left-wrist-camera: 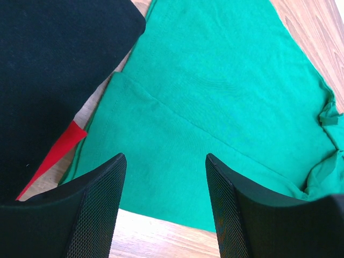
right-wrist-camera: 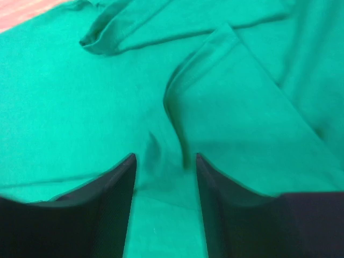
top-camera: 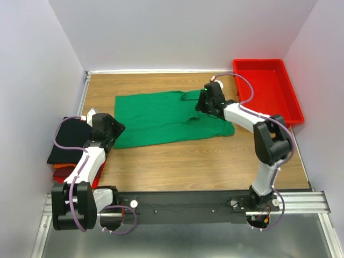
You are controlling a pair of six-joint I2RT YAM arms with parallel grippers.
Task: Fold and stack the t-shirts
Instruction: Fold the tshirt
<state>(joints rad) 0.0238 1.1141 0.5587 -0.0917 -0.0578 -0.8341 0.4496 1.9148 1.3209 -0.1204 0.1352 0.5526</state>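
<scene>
The wooden worktop (top-camera: 177,161) carries a green t-shirt (top-camera: 161,118) spread flat beneath both hands, reaching from the left hand (left-wrist-camera: 164,161) across to the right hand (right-wrist-camera: 165,158). A red tray (top-camera: 269,88) sits just beyond the right hand. A folded black t-shirt (top-camera: 70,140) lies just left of the left hand, over a red t-shirt (left-wrist-camera: 56,153). The left hand hovers partly open over the green hem. The right hand's fingers (right-wrist-camera: 113,204) stand narrowly apart, with a raised fold running into the gap.

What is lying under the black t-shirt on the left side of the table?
Under the black t-shirt a red cloth sticks out at its near edge. The black t-shirt covers the rest, so how many pieces are stacked there cannot be seen.
</scene>
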